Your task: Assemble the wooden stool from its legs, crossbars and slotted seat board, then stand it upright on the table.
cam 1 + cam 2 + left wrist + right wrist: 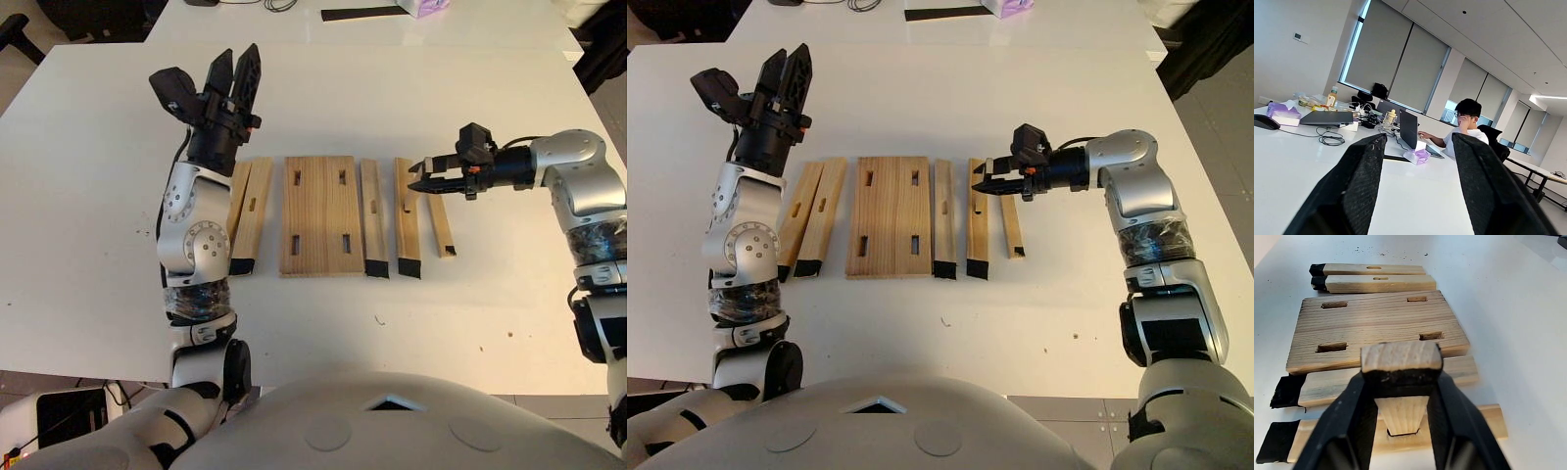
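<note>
left end effector (240, 55) raised upright, spread empty, right end effector (419, 177) level, clamping crossbar (443, 228) end

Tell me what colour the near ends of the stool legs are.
Black leg ends, over pale wood; clearest in the left eye view.

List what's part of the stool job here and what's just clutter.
Job:
seat board
left pair of legs
right pair of legs
crossbar, held in the right gripper

Clutter, far end:
black strip
tissue pack
cables
</note>
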